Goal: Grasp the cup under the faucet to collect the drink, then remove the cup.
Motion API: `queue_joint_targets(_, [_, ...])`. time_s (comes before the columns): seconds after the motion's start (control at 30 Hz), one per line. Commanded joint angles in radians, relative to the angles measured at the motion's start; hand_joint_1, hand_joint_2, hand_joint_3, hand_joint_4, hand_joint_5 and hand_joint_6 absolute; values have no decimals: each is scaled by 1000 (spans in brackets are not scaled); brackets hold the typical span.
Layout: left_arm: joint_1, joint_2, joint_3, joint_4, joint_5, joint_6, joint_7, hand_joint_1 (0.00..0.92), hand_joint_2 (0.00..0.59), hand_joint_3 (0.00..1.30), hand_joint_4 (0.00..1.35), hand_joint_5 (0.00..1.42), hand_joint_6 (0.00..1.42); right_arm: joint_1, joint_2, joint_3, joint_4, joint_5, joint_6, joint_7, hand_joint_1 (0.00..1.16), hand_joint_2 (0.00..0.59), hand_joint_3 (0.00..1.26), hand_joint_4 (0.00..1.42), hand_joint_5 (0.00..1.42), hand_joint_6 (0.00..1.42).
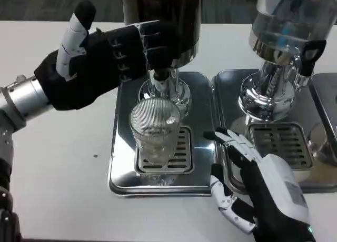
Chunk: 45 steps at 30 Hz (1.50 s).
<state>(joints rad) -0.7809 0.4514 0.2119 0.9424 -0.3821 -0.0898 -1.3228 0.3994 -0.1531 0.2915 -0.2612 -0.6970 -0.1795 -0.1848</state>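
**A:** Where is the cup, and which hand is closer to it?

**B:** The cup (156,134) stands upright at the centre of the frame, on the slotted grate of a drip tray (122,168), directly below the faucet (164,87). Its long axis is vertical. The right hand (258,187) sits at the lower right, just beside the tray's right edge, so the cup lies to its left and slightly up the frame. The left hand (100,58) is at the upper left, raised by the dispenser body, above the cup and to its left. I judge the right hand nearer at cup height, though depth is hard to tell.

**B:** Neither hand holds anything. The right hand's fingers are spread apart, pointing toward the tray. The left hand is loosely open, its fingers reaching toward the faucet area; whether they touch it I cannot tell.

**A:** What are things made of?

**B:** The cup is clear and ribbed, glass or plastic, with no visible drink. The tray and faucet are polished, mirror-like metal. A second, similar dispenser (284,52) stands at the upper right. The table (58,173) is plain matte white.
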Motion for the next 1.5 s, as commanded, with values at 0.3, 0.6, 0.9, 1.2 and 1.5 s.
queue_joint_targets(0.3, [-14, -6, -27, -7, 31, -26, -3, 0, 100, 240, 135, 152, 57, -4, 2, -2, 13, 24, 6, -10, 510, 586, 219, 109, 75, 197])
queue_joint_targets(0.6, [11, -10, -43, -31, 33, -62, -5, 0, 100, 241, 134, 153, 58, -10, -1, -6, 22, 39, 6, -3, 504, 586, 211, 109, 75, 201])
queue_joint_targets(0.9, [42, -5, -50, -80, 61, -172, 29, 0, 101, 233, 126, 144, 58, -10, -1, -6, 25, 43, 6, -4, 506, 586, 210, 109, 83, 198])
queue_joint_targets(1.2, [66, 8, -65, -92, 79, -239, 46, 0, 99, 232, 123, 140, 58, -13, -3, -4, 24, 39, 6, -2, 507, 586, 210, 109, 77, 197])
queue_joint_targets(1.5, [102, 6, -90, -137, 90, -294, 48, 0, 103, 232, 123, 139, 58, -16, -7, -8, 19, 44, 9, 3, 508, 586, 210, 112, 75, 197])
